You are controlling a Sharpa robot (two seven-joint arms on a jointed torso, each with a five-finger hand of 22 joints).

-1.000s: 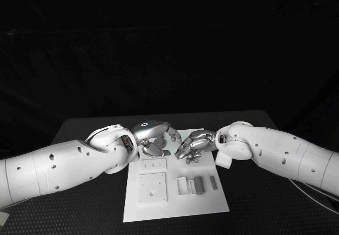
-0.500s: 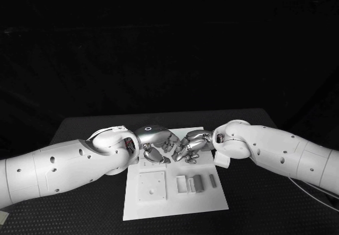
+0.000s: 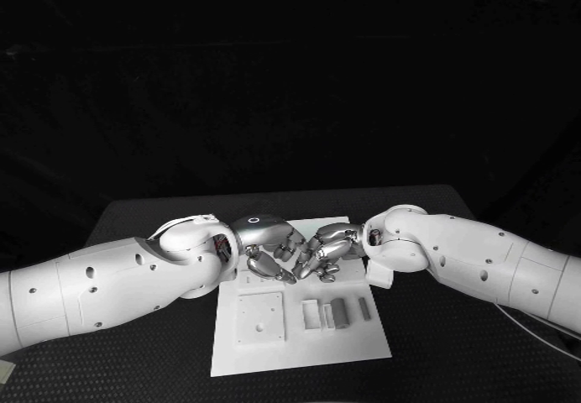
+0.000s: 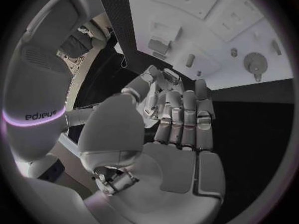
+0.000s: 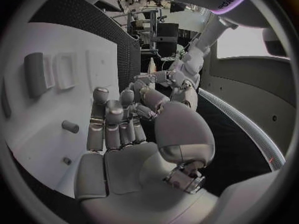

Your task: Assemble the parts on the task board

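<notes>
The white task board lies in the middle of the black table. Over its far end my left hand and right hand meet, fingertips against fingertips. In the left wrist view my left hand holds its fingers bent and close together, with the thumb in front. The right hand shows the same pose in the right wrist view. Whether a part sits between the fingertips is hidden. Grey parts lie on the board's near right. A gear and a short peg lie on the board past the hands.
A raised square plate takes up the board's near left. Two upright blocks and a small peg sit on the board beside my right hand. A small white piece under my right wrist is part of my arm.
My left hand has moved a little to the right, and its fingers meet those of the right hand. The right hand has barely shifted.
</notes>
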